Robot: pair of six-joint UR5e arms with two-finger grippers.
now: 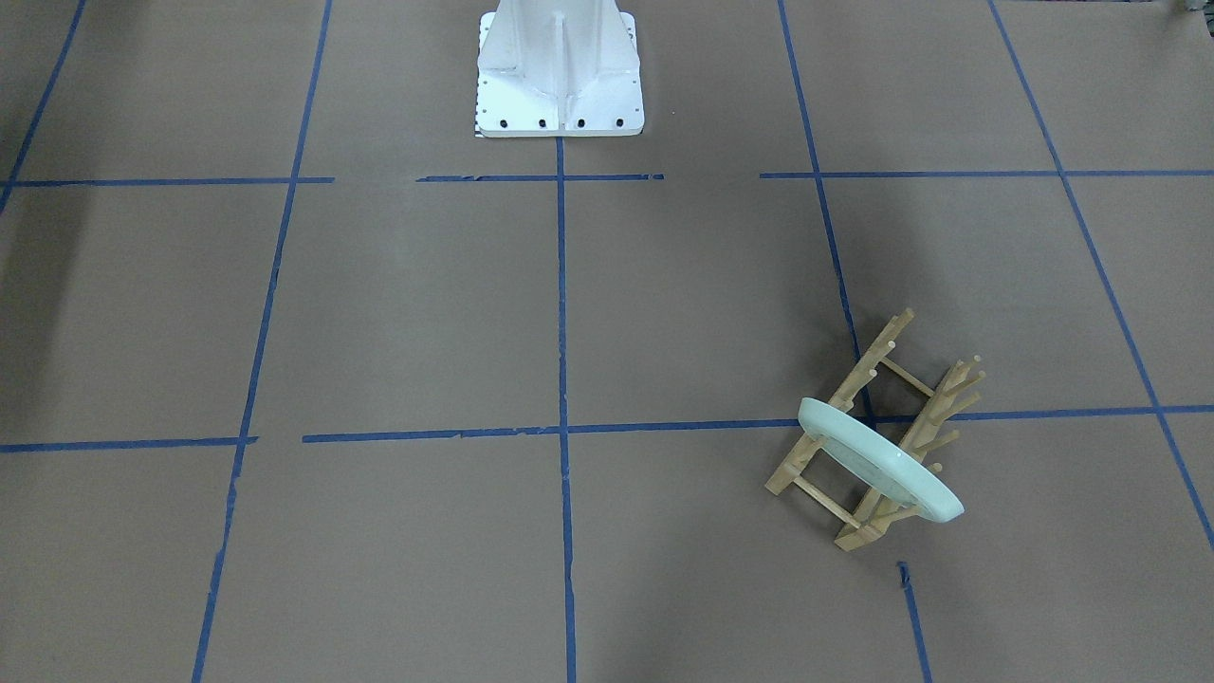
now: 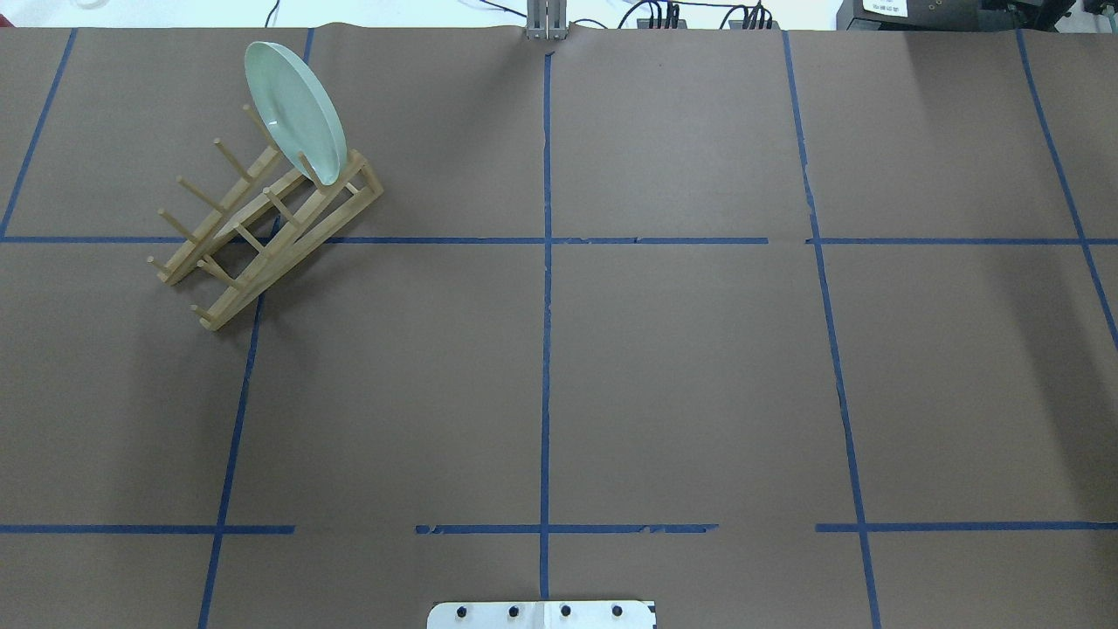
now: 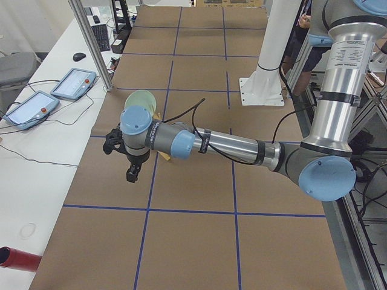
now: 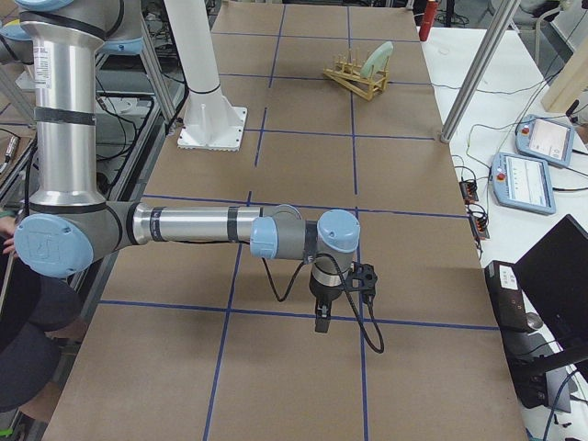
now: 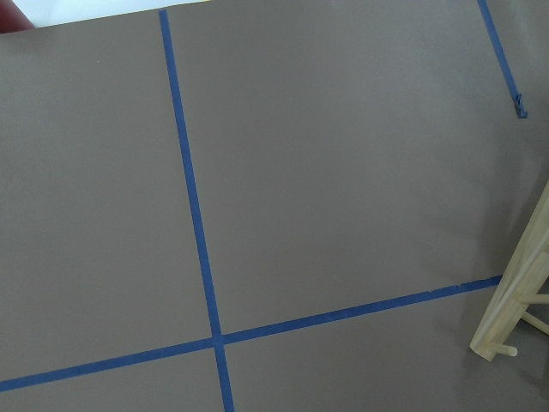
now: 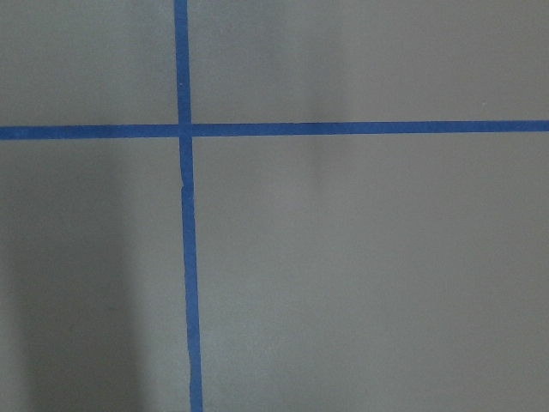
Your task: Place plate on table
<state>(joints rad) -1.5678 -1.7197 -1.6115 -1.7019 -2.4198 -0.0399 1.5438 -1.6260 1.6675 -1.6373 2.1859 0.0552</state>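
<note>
1. Overhead view, far left: wooden rack (image 2: 288, 249) sits at an angle across a blue tape line (image 2: 546, 349). The plate (image 2: 293, 109) stands on edge betw. pegs at the rack's far end, tilted, not flat on the table (image 2: 699, 367).
2. Same view, centre bottom: front edge of the white robot base (image 2: 541, 614) w/ four dark bolt holes. No arm shows here.
3. Front-facing view flips it: rack (image 1: 856, 381) and plate (image 1: 882, 471) sit on its right and the base (image 1: 560, 66) at top. The plate is seen nearly edge-on, so the thick rim shows. Again no arm.
4. Only the side views show the arms. Ext. left view: left gripper (image 3: 130, 176) hangs pointing down over the table, near the rack, w/ the plate (image 3: 140, 98) just behind the wrist. Can't tell if the fingers are apart or together.
5. Ext. right view: right gripper (image 4: 319, 322) points down over a tape line, well apart from the rack (image 4: 354, 83) and plate (image 4: 378, 60) at the far end. Finger state: can't tell either.
6. Left wrist cam catches one rack end (image 5: 523, 283) at its right edge. Right wrist cam shows only a tape crossing (image 6: 183, 257) on paper.
7. Materials:
   - Plate: pale mint green, round, shallow, glossy.
   - Rack: light wood, two long rails w/ cross rungs and round pegs.
   - Table: matte brown paper, gridded by tape that is torn in spots.
   - Arms: silver tubes w/ blue joint caps.
</note>
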